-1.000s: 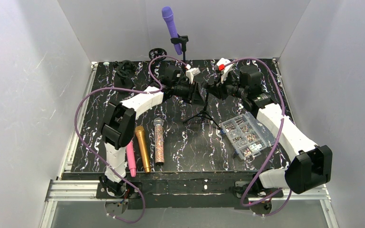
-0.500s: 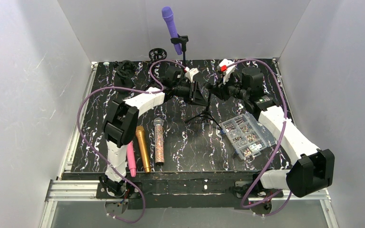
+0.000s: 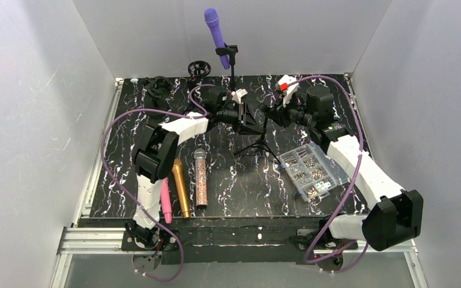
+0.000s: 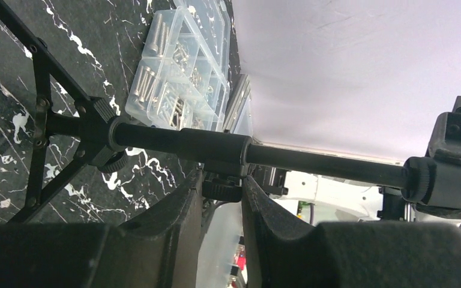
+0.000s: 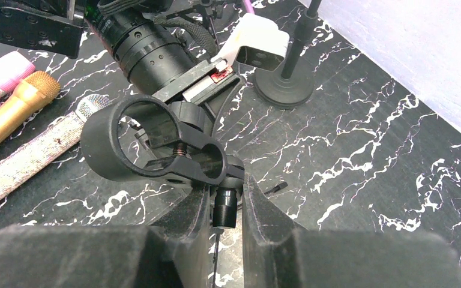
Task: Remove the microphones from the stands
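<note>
Purple handheld microphone [image 3: 215, 30] sits clipped atop the black round-base stand [image 3: 232, 67], up beyond both grippers, well apart. Left gripper [image 4: 223, 180] is narrow on the black tripod stand [image 4: 312, 162]. Right gripper [image 5: 225, 198] pinches the stem under its empty clip [image 5: 150, 141]. Risk I see: a pull topples the tripod onto the clear plastic screw box [image 3: 284, 161]. Count: four mics including pink mic [image 3: 165, 201], gold mic [image 3: 180, 187] and silver glitter mic [image 3: 200, 179], two stands, one box.
</note>
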